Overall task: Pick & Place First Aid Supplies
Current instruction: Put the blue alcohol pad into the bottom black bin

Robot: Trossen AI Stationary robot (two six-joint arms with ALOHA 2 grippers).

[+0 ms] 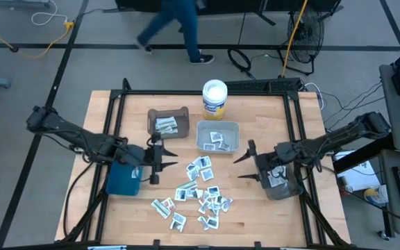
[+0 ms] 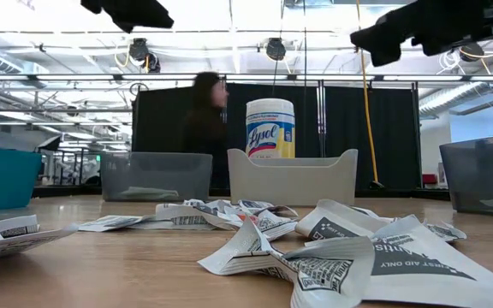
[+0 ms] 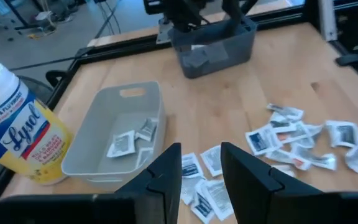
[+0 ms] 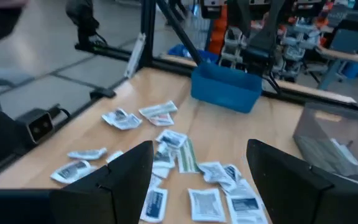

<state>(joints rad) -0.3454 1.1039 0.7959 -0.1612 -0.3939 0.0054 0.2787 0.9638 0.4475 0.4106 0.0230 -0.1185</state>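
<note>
The first aid supplies point(image 1: 198, 189) are small white packets with print, lying loose in a scatter on the wooden table's near middle; the same packets point(image 3: 291, 137) point(image 4: 166, 143) show in both wrist views. My left gripper point(image 1: 165, 158) hovers nearly closed above the table, between the blue bin point(image 1: 122, 180) and the scatter, with nothing between its fingers point(image 3: 166, 171). My right gripper point(image 1: 245, 164) hovers open and wide over the table's right side, beside the dark grey bin point(image 1: 287, 186), also with nothing in it. Both point toward the scatter.
A pale grey bin point(image 1: 217, 126) behind the scatter holds a few packets. A dark bin point(image 1: 169, 112) to its left holds more. A white Lysol tub point(image 1: 214, 97) stands at the far edge. A person walks past beyond the table.
</note>
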